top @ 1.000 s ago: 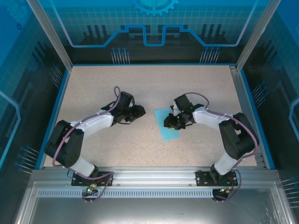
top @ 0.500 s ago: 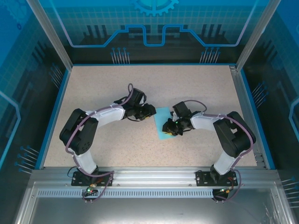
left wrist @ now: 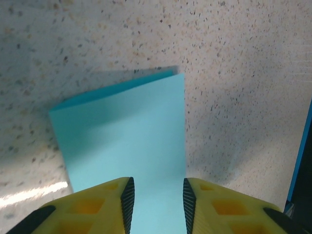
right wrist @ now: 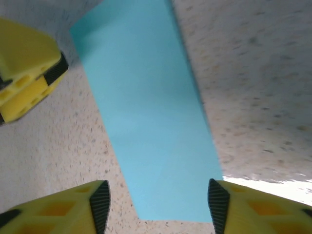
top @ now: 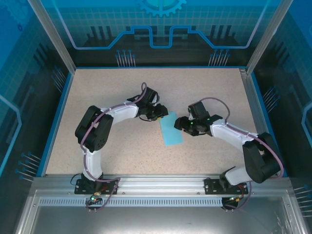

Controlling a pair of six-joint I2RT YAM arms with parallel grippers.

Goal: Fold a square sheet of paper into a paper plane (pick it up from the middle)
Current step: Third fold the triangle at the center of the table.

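Left gripper [left wrist: 157, 202], jaws a little apart, sits at the upper end of the square sheet of paper [top: 171, 130], a folded strip mid-frame on the table [top: 112, 146]. Right gripper [right wrist: 157, 207], jaws wide, flanks its right edge. Pin one end, then run the crease firmly.

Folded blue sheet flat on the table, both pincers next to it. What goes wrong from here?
1. The left pincer and right pincer crowd the far half of the sheet of paper; they may collide.
2. The sheet lies flat on the table with both pincers open; closing may slide or crumple it rather than grip it.
3. In the left wrist view its layers look offset at one edge, so the next crease may skew.
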